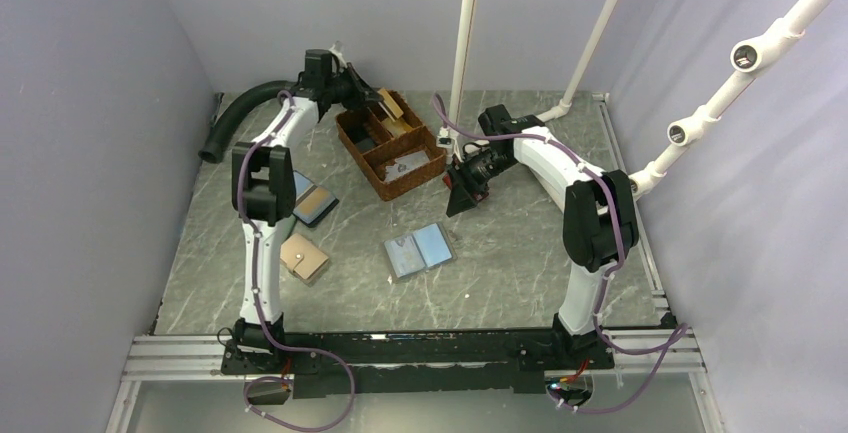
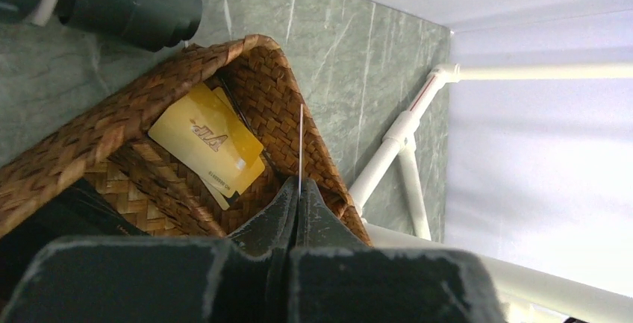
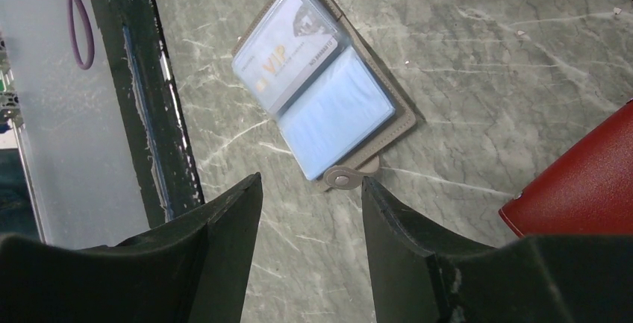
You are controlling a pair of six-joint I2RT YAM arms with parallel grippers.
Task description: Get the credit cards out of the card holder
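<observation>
The card holder (image 1: 418, 251) lies open on the table, light blue inside; in the right wrist view (image 3: 373, 140) its closing tab points at my fingers. A pale grey credit card (image 3: 287, 48) marked VIP sits in one half; the other half looks empty. My right gripper (image 3: 310, 185) is open and empty, above the table just beyond the tab; in the top view (image 1: 465, 195) it is right of the basket. My left gripper (image 2: 298, 183) is shut on a thin card (image 2: 300, 140) seen edge-on, held over the wicker basket's (image 2: 82, 140) far end, as the top view (image 1: 383, 103) also shows.
Two yellow cards (image 2: 205, 144) lie in the basket's (image 1: 432, 165) far compartment, a pale card (image 1: 405, 165) in its near one. A red wallet (image 3: 582, 181) lies near my right gripper. A blue wallet with tan panel (image 1: 312, 203), a tan wallet (image 1: 303, 256), a black hose (image 1: 240, 113) and white pipes (image 1: 462, 43) stand around.
</observation>
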